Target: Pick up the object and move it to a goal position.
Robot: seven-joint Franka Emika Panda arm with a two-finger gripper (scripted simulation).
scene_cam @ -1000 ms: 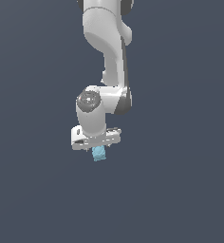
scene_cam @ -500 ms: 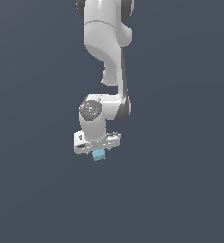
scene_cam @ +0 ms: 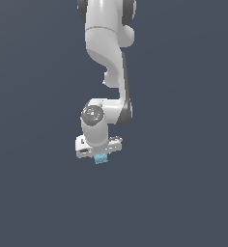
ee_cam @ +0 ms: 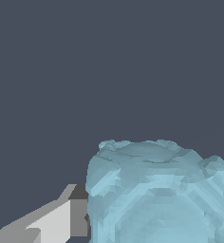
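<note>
Gripping the object (scene_cam: pixel 101 158), the pincer (scene_cam: pixel 100 155) sits at the lower end of the white arm (scene_cam: pixel 107 53) in the exterior view, its jaws drawn in narrow against the small light-blue lump that pokes out just beneath the hand. The wrist view fills up with that same lumpy blue object (ee_cam: pixel 159 194), pressed against one pale finger (ee_cam: pixel 52 220); the opposite finger is mostly hidden behind it.

Judging from this, the pick-up part is not done yet: the object is still where it rested, held by the pincer but not yet lifted, with nothing visibly under it but flat dark background. No counter can be made out in either view, so what it rests on cannot be told.

What remains, as far as can be judged, is the lift and then the transfer. No goal marker shows in either picture, so how close the object is to its target cannot be told.
</note>
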